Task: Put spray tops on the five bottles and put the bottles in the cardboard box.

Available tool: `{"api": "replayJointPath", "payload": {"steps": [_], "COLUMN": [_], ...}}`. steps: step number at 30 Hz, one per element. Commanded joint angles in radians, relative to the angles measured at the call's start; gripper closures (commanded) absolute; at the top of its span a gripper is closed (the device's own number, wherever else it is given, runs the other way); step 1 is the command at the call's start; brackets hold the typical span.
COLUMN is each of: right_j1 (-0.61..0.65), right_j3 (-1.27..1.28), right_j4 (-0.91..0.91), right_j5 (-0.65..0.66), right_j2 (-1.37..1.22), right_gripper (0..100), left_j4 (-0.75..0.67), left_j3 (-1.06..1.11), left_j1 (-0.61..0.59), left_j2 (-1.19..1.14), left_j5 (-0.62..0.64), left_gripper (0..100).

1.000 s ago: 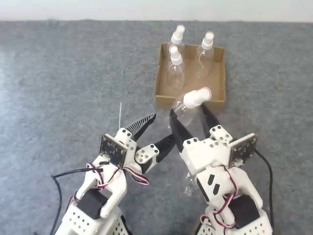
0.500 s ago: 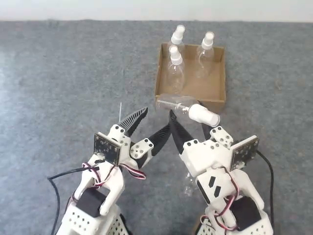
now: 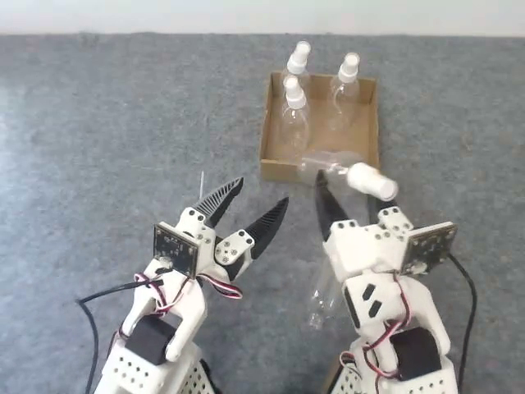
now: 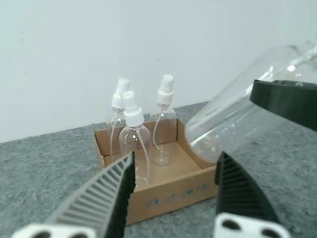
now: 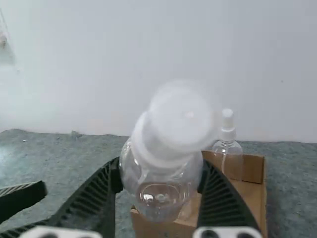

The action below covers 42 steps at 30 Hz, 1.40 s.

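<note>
3 bottles (image 3: 293,115) (capped), inside cardboard box (image 3: 277,171)

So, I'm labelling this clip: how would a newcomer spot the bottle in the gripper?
Find the cardboard box. By its near wall the right gripper holds a bottle. Unlike the three upright bottles inside, it is tilted in mid-air.

The high camera looks straight down onto the gray surface (image 3: 107,107), with the box (image 3: 279,170) at the far side. The left wrist camera sits low, close behind the left tool (image 4: 176,161). The right wrist camera sits close behind the right tool (image 5: 161,166). Both face the box and the white wall (image 4: 59,49). All three see the box.
</note>
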<state>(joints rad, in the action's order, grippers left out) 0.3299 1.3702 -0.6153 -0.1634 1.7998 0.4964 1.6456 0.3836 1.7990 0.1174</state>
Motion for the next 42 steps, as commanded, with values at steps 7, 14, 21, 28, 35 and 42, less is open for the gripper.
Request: {"api": "replayJointPath", "payload": {"steps": [7, 14, 21, 28, 35, 42], "right_j1": [-0.111, -0.111, -0.108, -0.105, -0.105, -0.108], "right_j3": [-0.057, -0.063, -0.083, -0.196, -0.361, -0.427], "right_j4": [-0.038, -0.044, -0.084, -0.156, -0.151, -0.002], "right_j5": [-0.008, 0.097, 0.150, 0.186, 0.186, 0.183], "right_j2": [0.016, 0.012, 0.010, -0.015, -0.283, -0.578], "right_gripper": [93.6, 93.6, 93.6, 93.6, 93.5, 93.6], "left_j4": [-0.002, 0.000, 0.000, 0.061, 0.068, 0.069], "left_j3": [-0.002, 0.039, 0.039, 0.035, 0.039, 0.039], "left_j1": [-0.028, -0.247, -0.315, -0.319, -0.319, -0.319], "left_j2": [0.018, 0.018, 0.020, 0.020, 0.020, 0.020], "left_j5": [-0.141, -0.133, -0.133, -0.201, -0.238, -0.239], "left_gripper": [87, 94, 96, 96, 96, 96]}}
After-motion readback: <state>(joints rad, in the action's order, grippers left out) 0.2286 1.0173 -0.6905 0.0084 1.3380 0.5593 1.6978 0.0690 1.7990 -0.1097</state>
